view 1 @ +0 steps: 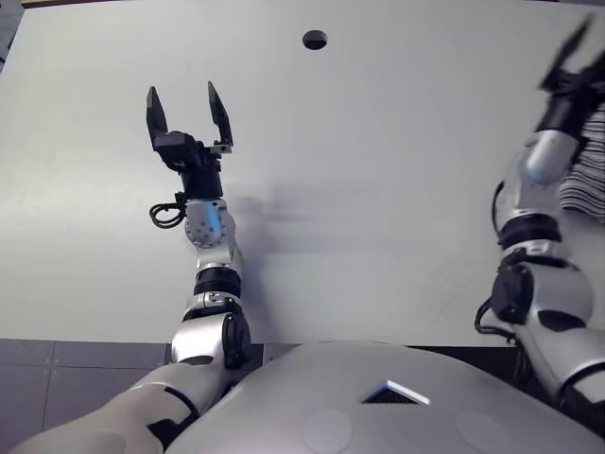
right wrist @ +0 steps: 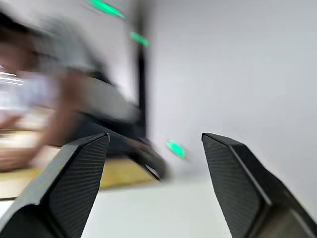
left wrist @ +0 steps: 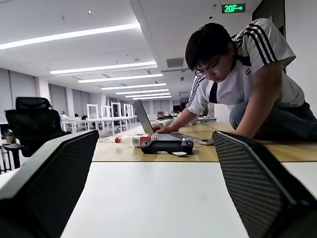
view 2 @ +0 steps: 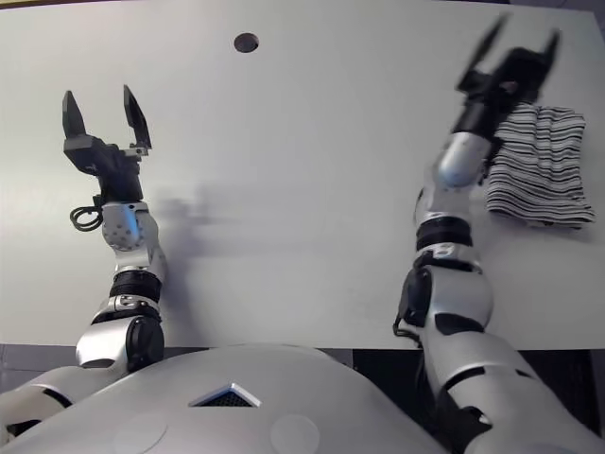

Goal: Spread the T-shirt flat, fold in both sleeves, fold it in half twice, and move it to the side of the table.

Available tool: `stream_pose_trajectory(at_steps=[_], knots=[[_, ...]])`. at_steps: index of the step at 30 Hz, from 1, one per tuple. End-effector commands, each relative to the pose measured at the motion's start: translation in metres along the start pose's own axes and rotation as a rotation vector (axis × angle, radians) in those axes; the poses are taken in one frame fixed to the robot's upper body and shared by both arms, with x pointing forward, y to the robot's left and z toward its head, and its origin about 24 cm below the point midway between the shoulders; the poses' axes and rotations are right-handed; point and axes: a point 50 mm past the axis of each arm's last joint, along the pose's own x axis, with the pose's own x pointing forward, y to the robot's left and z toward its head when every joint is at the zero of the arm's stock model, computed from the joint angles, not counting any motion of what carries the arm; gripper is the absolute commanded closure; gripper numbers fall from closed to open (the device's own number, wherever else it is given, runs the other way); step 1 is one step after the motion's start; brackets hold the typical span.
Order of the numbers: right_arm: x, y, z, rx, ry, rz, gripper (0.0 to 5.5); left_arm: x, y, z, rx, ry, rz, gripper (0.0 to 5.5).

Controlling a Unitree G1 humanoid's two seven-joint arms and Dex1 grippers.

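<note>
Black-and-white striped T-shirt (view 2: 541, 165) lies folded into a compact stack on the white table (view 1: 378, 189), just right of my right pincer (view 2: 518, 43) and a bit nearer my body than its tips. My right forearm runs along the stack's left edge; touching or only in front of it, can't tell.

Right pincer: fingers spread wide, nothing held, raised off the table. Left pincer (view 1: 182, 99): wide open too, empty, hovering over bare table well to the left of the shirt.

My read is that the folds are done and the shirt is already at the side, so the step in hand is the tail of the move-aside. To do it well:
- bring the right arm up and away, not sideways across the stack, so the wrist doesn't catch the top layer and flip it open
- hold the fingers apart until clear of the cloth
- leave the left arm where it is, since it has no job here

How close the stack sits to the table's right edge I can't tell.

Around:
- round dark hole (view 1: 315, 40) in the table, beyond and right of the left pincer
- black cable loop (view 1: 165, 216) at my left wrist
- wood-topped table (left wrist: 148, 152) farther ahead, with a laptop (left wrist: 143, 116) and a black device (left wrist: 167, 145) on it

Nothing lies between either pincer and the shirt.
</note>
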Motion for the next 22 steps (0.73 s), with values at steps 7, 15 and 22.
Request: stream_pose_trajectory(at_steps=[7, 15, 22], knots=[[-0.052, 0.078, -0.015, 0.059, 0.134, 0.25, 2.04, 0.001, -0.043, -0.008, 0.003, 0.067, -0.113, 0.59], [-0.068, 0.08, -0.019, 0.08, 0.134, 0.225, 1.18, -0.014, -0.04, -0.016, 0.019, 0.078, -0.09, 0.21], [-0.071, 0.066, -0.029, 0.053, 0.172, 0.189, 1.15, -0.025, -0.04, -0.019, 0.034, 0.084, -0.112, 0.69]])
